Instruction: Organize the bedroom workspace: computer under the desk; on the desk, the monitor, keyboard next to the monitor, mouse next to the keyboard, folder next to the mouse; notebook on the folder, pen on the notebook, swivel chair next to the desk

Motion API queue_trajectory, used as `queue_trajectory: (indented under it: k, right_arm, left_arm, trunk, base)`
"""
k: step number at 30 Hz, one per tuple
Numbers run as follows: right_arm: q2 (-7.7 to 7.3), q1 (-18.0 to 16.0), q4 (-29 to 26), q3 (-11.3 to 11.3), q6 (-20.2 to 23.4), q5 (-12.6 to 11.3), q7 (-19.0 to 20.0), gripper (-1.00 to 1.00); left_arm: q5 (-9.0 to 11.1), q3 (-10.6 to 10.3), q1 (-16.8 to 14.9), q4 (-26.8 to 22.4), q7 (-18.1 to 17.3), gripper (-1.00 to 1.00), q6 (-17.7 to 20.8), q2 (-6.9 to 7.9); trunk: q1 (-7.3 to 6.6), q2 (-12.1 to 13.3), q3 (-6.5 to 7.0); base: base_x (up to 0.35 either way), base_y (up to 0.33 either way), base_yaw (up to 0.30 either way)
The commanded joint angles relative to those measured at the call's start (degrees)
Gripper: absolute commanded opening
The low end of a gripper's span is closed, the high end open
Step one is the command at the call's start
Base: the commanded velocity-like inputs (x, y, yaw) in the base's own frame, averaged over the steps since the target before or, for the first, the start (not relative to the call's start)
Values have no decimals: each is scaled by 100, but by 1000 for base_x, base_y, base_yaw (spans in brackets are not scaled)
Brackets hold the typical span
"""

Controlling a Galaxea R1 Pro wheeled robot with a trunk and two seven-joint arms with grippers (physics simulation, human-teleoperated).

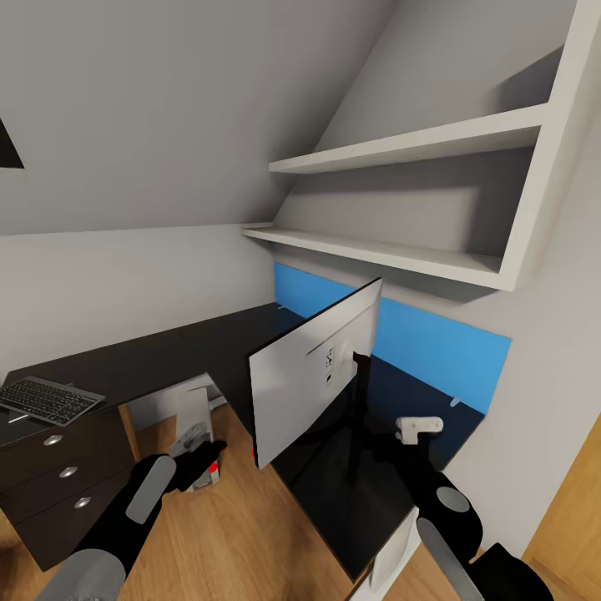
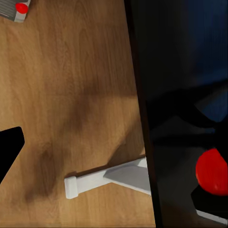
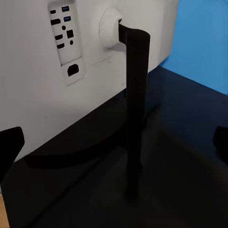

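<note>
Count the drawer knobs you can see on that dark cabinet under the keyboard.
3, stacked down the cabinet front: top knob, middle knob, bottom knob. More could sit lower, behind the left arm.

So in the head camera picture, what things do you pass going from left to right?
Keyboard → drawers → left end effector → monitor → monitor stand → blue panel.
</note>
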Motion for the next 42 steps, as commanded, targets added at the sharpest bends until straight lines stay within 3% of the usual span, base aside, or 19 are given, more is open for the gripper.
queue_trajectory:
  k: [1,11,22,27,36,42]
  right_arm:
    - [-6,-11,-9,14,16,-44,-55,100]
    - [-52,-56,-9,-18,26,-37,-49,100]
    - [-102,-89,-9,-37,37,-37,-51,100]
    - [-121,-99,-9,-52,37,-36,-48,100]
    - [-129,-108,-9,-142,45,-36,-48,100]
    - [-128,-106,-9,-159,46,-36,-50,100]
  left_arm:
    - [53,-11,-50,2,38,100,18,-29]
    - [50,-6,-626,577,-50,100,6,-163]
    - [47,8,-822,938,-244,100,-4,-162]
    - [58,20,-1015,1324,-257,100,1,-184]
    - [496,59,-1291,1851,-266,100,14,-195]
    - [611,46,-1330,1909,-268,100,25,-222]
  trunk:
    - [1,-8,-10]
    - [1,-8,-10]
    - [1,-8,-10]
    - [1,-8,-10]
    - [1,-8,-10]
    - [1,-8,-10]
  base:
    - [0,0,0]
    - [0,0,0]
    - [0,0,0]
    - [0,0,0]
    - [0,0,0]
    - [0,0,0]
